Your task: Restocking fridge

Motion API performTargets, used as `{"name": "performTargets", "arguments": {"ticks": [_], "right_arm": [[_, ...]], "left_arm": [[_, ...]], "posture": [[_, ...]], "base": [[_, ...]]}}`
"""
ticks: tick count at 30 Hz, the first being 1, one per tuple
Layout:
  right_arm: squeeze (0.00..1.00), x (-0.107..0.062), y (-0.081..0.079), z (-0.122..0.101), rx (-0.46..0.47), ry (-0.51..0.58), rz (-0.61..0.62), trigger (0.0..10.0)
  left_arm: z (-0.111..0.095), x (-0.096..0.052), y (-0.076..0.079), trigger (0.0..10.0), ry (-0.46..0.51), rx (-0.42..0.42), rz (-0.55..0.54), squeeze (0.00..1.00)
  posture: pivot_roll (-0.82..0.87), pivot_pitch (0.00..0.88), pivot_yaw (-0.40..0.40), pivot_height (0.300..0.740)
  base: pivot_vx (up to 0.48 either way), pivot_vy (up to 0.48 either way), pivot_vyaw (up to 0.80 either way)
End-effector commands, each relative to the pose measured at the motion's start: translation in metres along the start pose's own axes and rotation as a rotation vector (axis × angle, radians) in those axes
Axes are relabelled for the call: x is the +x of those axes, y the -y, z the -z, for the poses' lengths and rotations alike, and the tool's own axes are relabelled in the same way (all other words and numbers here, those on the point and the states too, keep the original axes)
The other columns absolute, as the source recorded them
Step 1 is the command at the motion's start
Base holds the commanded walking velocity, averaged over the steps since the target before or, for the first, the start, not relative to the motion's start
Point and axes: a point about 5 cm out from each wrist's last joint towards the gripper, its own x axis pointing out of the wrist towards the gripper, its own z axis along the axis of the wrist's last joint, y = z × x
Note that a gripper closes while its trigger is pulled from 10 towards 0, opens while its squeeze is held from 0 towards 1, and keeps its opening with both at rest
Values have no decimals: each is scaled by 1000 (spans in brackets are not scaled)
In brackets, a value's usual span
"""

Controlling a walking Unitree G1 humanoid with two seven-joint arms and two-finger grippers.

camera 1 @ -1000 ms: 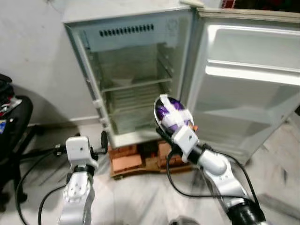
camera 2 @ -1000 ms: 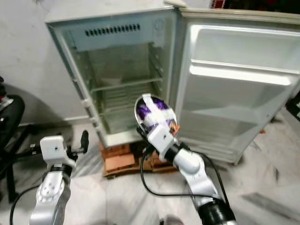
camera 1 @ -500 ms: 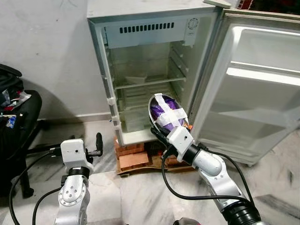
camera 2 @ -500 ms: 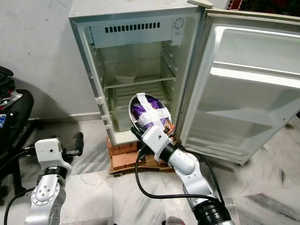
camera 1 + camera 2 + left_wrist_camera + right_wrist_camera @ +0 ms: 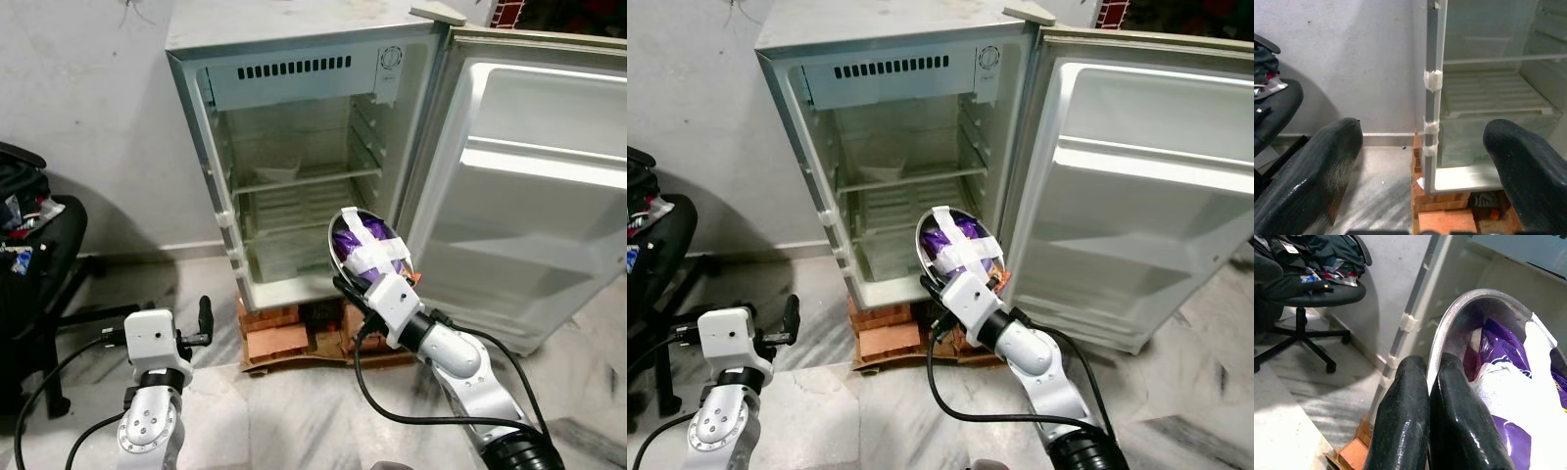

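The fridge (image 5: 294,166) stands with its door (image 5: 529,196) swung fully open to the robot's right, against a pale wall (image 5: 88,88). Its cabinet rests on a stack of red bricks (image 5: 279,338) on the marble floor (image 5: 294,421). Inside, a glass shelf (image 5: 304,176) crosses the upper part and a clear drawer (image 5: 294,245) sits below it; a pale object lies on the shelf, too indistinct to identify. White tape patches (image 5: 1433,80) are stuck along the cabinet's front left edge. The right tool (image 5: 355,284) is raised in front of the lower cabinet opening, its two black fingers (image 5: 1410,406) clamped together on the rim of a steel bowl (image 5: 367,245). The bowl is tilted on edge, its open face turned toward the camera, and holds purple packets (image 5: 1498,352) strapped in by bands of white tape (image 5: 377,250). The bowl is held in the air just before the fridge's lower right front, near the hinge side of the door; whether it touches the cabinet cannot be determined. The left tool (image 5: 204,318) is held low, well to the left of the bowl, with its fingers (image 5: 1327,161) spread wide apart and nothing between them, pointing toward the cabinet's left edge. A black office chair (image 5: 34,255) carrying clothing stands at the far left by the wall. Black cables (image 5: 392,406) run along the right arm.
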Motion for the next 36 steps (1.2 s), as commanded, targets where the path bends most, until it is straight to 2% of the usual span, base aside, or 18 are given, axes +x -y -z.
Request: {"name": "performTargets", "arguments": {"ticks": [1, 26, 36], "right_arm": [[0, 2, 4, -9, -26, 35, 6, 10000], [0, 1, 1, -8, -31, 30, -17, 10000], [0, -13, 1, -1, -7, -2, 8, 10000]], "left_arm": [[-5, 0, -1, 10000, 22, 9, 2, 0], [-6, 0, 2, 10000, 24, 3, 6, 0], [-1, -14, -1, 10000, 0, -5, -11, 0]], "posture": [[-9, 57, 30, 740], [-10, 62, 30, 740], [-13, 66, 29, 740]], "base": [[315, 0, 0], [305, 0, 0], [288, 82, 0]]}}
